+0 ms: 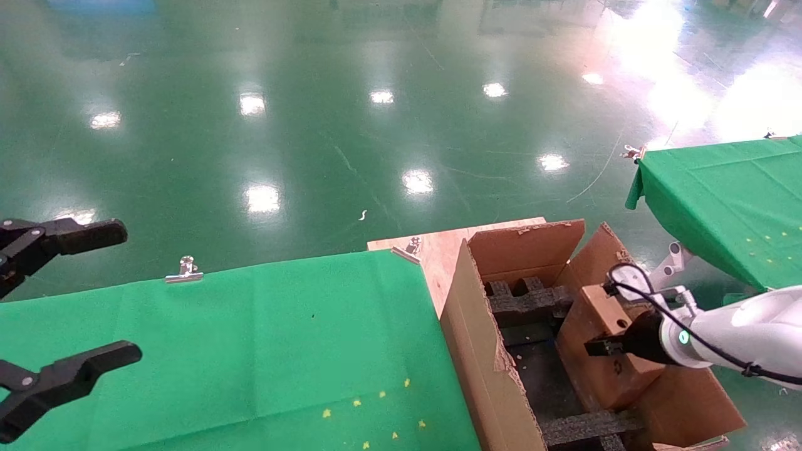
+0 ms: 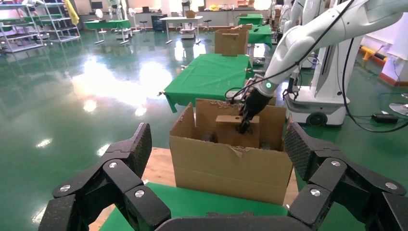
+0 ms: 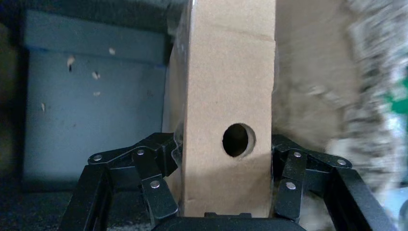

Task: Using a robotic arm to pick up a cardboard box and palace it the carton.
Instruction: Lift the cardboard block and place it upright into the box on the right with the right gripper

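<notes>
Reaching into the carton [image 1: 482, 351], the right claw [image 3: 226, 192] clamps the cardboard box [image 3: 226, 96]; left claw [image 1: 62, 300] gapes idle.

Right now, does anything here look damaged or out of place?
Yes: the carton has torn, ragged flap edges. Otherwise nothing stands out: the right gripper holds the cardboard box inside it, by the black foam inserts.

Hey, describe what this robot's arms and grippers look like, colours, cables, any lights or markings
The right arm is glossy white with rounded segments, narrowing to a black wrist with a small green-lit ring; a thin black cable loops along it. The right gripper is black, made of linked bars with silver rivets. The left gripper is the same black linkage type with textured finger pads; its arm is not visible.
</notes>
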Tool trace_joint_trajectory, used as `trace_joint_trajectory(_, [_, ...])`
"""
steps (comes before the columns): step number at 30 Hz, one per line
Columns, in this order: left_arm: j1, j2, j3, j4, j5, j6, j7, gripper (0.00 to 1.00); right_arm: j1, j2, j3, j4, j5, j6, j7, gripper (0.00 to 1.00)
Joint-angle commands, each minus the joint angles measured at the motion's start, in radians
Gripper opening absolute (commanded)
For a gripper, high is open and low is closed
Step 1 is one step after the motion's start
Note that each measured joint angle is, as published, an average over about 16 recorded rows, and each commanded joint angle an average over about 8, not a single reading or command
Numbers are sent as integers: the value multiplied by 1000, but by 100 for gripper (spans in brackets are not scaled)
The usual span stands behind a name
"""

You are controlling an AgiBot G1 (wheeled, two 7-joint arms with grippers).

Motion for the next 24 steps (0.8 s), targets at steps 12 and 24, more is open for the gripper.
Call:
trace_joint_trajectory(12, [0, 0, 0, 0, 0, 0, 0, 100, -50, -91, -23, -164, 76, 60, -95, 0])
trace_joint_trajectory(24, [0, 0, 0, 0, 0, 0, 0, 100, -79, -161, -38, -306, 140, 95, -218, 18])
